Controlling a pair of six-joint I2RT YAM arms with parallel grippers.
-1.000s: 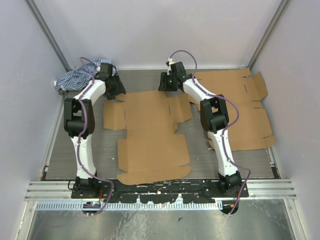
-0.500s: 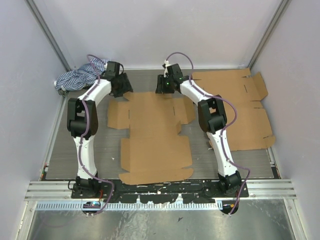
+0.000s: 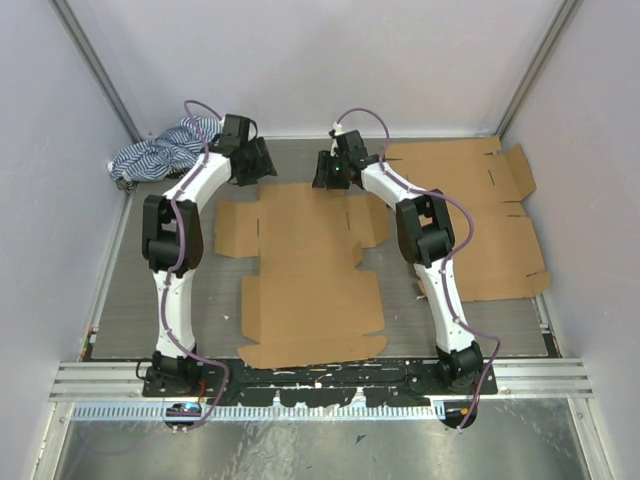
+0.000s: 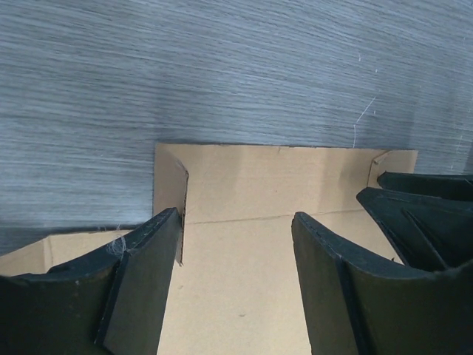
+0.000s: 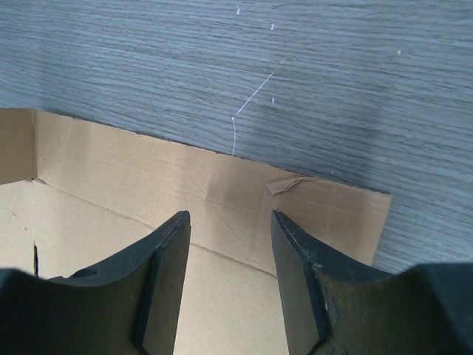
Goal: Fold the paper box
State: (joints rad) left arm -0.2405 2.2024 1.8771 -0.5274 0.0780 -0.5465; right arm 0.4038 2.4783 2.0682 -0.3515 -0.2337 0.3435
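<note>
paper box (image 3: 305, 262) flat | far edge under left hand (image 3: 260, 163), right hand (image 3: 327, 176) — both apart

- No text, label, brand, number or sign can be read in any view.
- Cardboard box blank (image 3: 310, 265): plain brown face, no print seen from above or from either wrist.
- Second cardboard sheet (image 3: 490, 230), right of the blank: plain as well.
- Counter (image 3: 212, 300): bare grey grain, no markings.

Overhead from behind, wrists close — sharing cardboard (image 3: 310, 270)
</note>
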